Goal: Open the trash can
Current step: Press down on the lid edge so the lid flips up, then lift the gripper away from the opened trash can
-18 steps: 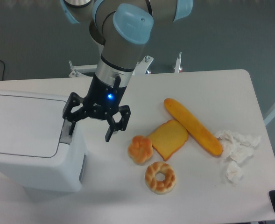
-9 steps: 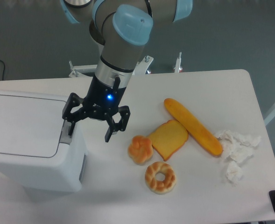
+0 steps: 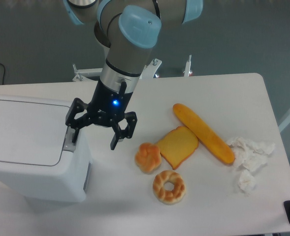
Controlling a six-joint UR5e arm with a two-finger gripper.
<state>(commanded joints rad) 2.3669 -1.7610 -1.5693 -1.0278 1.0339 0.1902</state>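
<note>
White counter [image 3: 218,88] carries bread items, all to right of fingers [image 3: 116,140]. Small flower-shaped bun [image 3: 148,157] nearest, just right of and below right finger. Toast slice [image 3: 178,146] touches bun's right side. Long baguette [image 3: 203,132] lies diagonally beyond toast, touching its upper right edge. Ring-shaped doughnut [image 3: 169,187] sits below bun and toast, near front edge. Crumpled white tissue [image 3: 248,156] farthest right, beside baguette's lower end. Grey floor [image 3: 36,44] behind counter.

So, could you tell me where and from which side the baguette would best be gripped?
Grip the baguette at its middle from above, fingers closing across its narrow width. It lies flat and diagonal, and the toast slice crowds its lower-left side, so the wrist should turn to match.
</note>
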